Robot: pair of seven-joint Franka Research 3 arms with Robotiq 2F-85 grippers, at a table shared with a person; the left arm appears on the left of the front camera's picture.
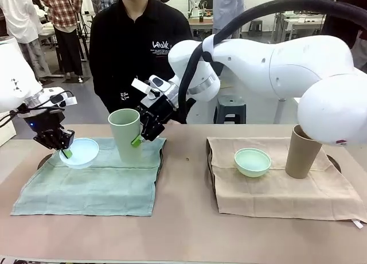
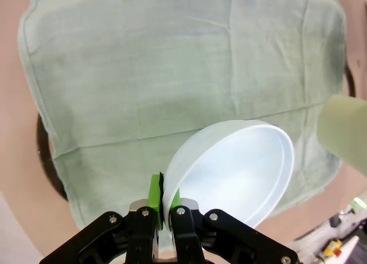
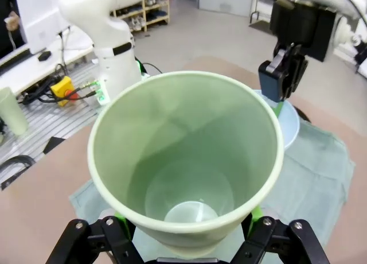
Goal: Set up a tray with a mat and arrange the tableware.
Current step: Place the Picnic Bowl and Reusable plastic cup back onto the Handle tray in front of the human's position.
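Pale blue bowl [image 1: 79, 151] pinched by its rim in left tool [image 1: 65, 148], tilted over far left of green mat [image 1: 92, 186] on the bench [image 1: 183, 229]. Light green cup [image 1: 125, 135] gripped upright between pads of right tool [image 1: 139, 136], at mat's far right. Mint bowl [image 1: 252, 162] and brown cup [image 1: 302, 153] apart on tan mat [image 1: 281, 192], cup to the right.
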